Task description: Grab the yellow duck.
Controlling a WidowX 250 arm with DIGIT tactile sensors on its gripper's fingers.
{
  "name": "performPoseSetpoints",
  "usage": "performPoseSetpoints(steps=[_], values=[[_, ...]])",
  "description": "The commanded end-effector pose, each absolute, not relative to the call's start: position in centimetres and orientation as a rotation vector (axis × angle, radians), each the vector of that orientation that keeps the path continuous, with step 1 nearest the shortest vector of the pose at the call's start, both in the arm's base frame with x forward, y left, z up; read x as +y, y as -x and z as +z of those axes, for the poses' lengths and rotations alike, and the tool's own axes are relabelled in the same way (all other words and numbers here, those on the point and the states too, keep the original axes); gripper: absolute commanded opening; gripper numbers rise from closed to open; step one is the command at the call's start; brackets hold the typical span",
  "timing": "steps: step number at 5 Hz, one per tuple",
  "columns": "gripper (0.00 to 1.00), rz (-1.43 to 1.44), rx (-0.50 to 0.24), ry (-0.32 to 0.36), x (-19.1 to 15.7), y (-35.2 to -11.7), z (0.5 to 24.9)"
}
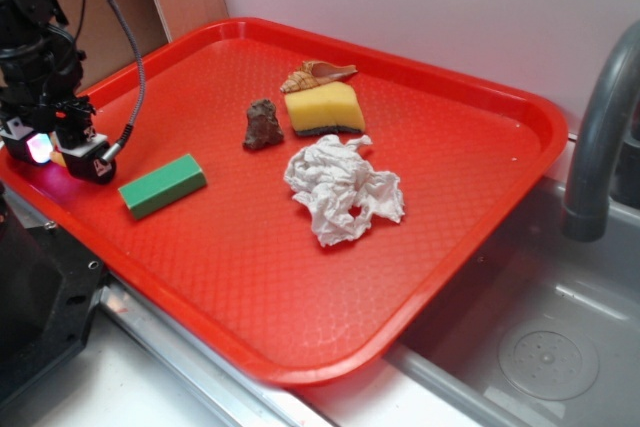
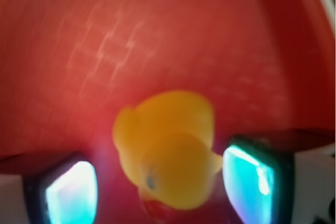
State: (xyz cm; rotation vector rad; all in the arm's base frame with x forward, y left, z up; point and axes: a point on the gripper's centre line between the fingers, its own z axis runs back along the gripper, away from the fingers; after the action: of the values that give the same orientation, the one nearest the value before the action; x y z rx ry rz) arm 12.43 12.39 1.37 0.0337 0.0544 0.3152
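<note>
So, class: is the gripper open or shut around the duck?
Open. In the wrist view the gripper has its fingers on either side of the duck, with red tray showing in the gap on the left.

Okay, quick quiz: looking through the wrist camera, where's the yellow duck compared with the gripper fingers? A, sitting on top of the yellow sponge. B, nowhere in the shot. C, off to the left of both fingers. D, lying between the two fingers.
D: in the wrist view the yellow duck lies on the red tray between the two fingers of the gripper, with a gap on each side.
</note>
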Motion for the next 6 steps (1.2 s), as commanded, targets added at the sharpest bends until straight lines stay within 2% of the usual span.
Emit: performPoseSetpoints(steps=[1,2,3,4,5,6], values=[[0.00,0.260,0.036,-0.059,12.1,-9.0,0.7],[0.00,0.124,-0.065,-0.097,9.4,-8.6,3.3],[0.00,0.054,-0.129,-0.060,5.2,-12.2,8.3],[0.00,0.035,-0.157,-0.001,4.1,-12.3,13.6],[1.00,0.039,-0.071,-0.001,4.3,-15.6,15.1],[1.00,0.039,-0.071,-0.001,4.3,-15.6,15.1]])
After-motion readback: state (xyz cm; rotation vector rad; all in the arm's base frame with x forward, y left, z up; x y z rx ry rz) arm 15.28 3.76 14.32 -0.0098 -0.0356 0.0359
